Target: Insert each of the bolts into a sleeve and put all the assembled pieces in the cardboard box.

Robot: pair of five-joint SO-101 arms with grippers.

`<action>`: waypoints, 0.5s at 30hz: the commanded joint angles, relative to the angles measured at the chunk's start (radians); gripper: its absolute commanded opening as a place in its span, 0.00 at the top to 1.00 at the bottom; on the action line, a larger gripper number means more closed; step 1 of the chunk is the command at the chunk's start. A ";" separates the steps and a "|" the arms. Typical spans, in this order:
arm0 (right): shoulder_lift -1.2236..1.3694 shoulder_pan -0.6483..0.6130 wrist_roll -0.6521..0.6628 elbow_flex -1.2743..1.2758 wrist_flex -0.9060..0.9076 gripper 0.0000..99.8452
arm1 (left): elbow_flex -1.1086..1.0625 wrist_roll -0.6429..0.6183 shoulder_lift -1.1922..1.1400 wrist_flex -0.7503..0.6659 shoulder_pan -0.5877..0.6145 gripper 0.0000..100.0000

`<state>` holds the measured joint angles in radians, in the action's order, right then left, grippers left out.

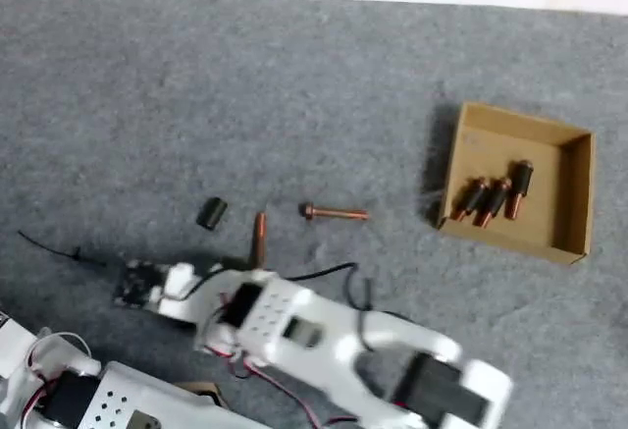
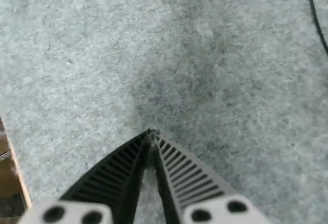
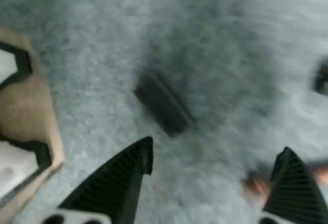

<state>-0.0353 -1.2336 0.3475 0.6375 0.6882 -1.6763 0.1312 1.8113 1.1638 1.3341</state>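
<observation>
My right pincer [image 3: 215, 155] is wide apart near a black sleeve [image 3: 164, 103] on the grey worktop [image 1: 294, 76], and my left pincer [image 2: 151, 133] is pressed together, tips touching.

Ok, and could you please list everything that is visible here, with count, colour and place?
cardboard box: one, brown, right side of the table
assembled pieces: three, copper bolts in black sleeves, side by side inside the box
loose bolts: two, copper, mid-table, left of the box
sleeves: two, black, left of both bolts
cable: one, black, thin, at the left
table: one, grey carpet surface
arms: two, white, near edge
left tool: black, shut, over bare carpet
right tool: black, open, near a sleeve
</observation>
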 commanded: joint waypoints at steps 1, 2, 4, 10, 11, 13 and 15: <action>0.111 -0.048 0.012 -0.130 -0.015 0.66 | -0.019 0.008 0.008 -0.002 0.016 0.99; 0.145 -0.053 0.012 -0.154 -0.015 0.66 | -0.019 0.009 0.008 -0.002 0.016 0.99; 0.205 -0.054 0.012 -0.193 -0.015 0.66 | -0.019 0.009 0.008 -0.002 0.016 0.99; 0.294 -0.053 0.012 -0.231 -0.013 0.66 | -0.019 0.009 0.008 -0.002 0.016 0.99; 0.294 -0.054 0.012 -0.231 -0.013 0.66 | -0.019 0.009 0.008 -0.002 0.016 0.99; 0.294 -0.054 0.012 -0.231 -0.013 0.66 | -0.019 0.009 0.008 -0.002 0.018 0.99; 0.295 -0.051 0.012 -0.229 -0.013 0.68 | -0.019 0.009 0.008 -0.002 0.018 0.99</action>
<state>0.2394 -1.2766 0.3521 0.4534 0.6912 -1.6763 0.1343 1.8113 1.1638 1.3341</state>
